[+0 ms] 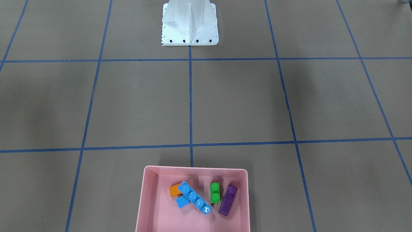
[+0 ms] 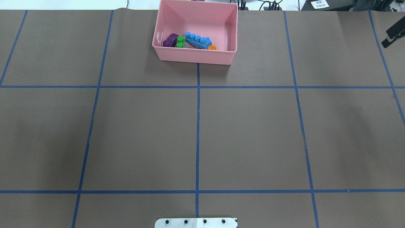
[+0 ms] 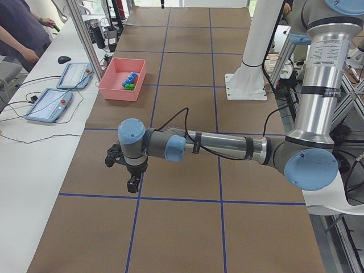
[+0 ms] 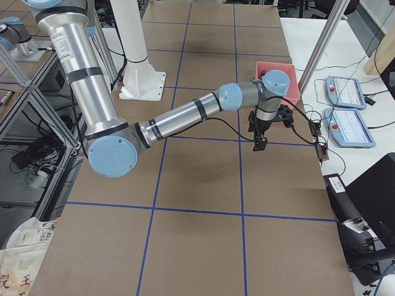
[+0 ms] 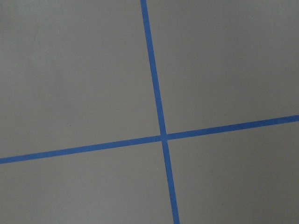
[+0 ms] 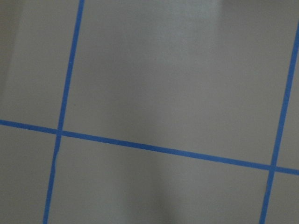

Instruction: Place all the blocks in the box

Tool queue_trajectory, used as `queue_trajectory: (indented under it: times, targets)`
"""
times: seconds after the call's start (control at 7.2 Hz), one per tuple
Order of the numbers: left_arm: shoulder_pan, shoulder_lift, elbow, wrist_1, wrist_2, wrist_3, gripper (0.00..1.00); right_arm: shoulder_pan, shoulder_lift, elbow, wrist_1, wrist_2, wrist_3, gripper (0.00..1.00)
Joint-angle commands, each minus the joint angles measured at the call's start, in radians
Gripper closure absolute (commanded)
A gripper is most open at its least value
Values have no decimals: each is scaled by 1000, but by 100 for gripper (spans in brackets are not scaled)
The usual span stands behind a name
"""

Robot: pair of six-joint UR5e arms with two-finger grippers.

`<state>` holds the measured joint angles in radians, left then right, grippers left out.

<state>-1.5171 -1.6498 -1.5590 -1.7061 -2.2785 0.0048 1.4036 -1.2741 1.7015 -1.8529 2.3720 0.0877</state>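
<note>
The pink box [image 1: 196, 171] stands at the table's far edge, also in the overhead view [image 2: 194, 57]. All the blocks lie inside it: orange [image 1: 174, 190], small blue [image 1: 182, 202], long blue [image 1: 195, 197], green [image 1: 215, 192] and purple [image 1: 228, 200]. The small blue block is hidden in the overhead view. My left gripper [image 3: 132, 185] hangs over bare table, far from the box [image 3: 119, 92]. My right gripper [image 4: 259, 143] hangs over bare table, far from the box [image 4: 279, 66]. Both show in the side views, but I cannot tell whether they are open or shut. Both wrist views show only table and blue tape.
The white robot base [image 1: 190, 30] stands at the table's near middle. Two tablets [image 3: 48, 105] lie on the bench past the far edge. A person [image 3: 25, 28] stands there. A black part [image 2: 392, 34] juts in at the overhead view's right edge.
</note>
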Motion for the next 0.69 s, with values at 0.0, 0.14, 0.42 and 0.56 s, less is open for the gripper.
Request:
queue_trajectory:
  times: [0.0,0.14,0.42,0.56]
  targets:
    - [-6,71,2,-109,-9,-14,0,47,-76,-20,24,-4,-6,0]
    - [-11,96,-6,-112,-18,-9,0,78,-127,-28,73,1,-29,0]
    - [-11,105,-12,-112,-7,-6,0,116,-252,-28,217,9,-65,0]
    - [-11,108,-12,-110,-7,-6,0,118,-311,-19,283,13,-71,0]
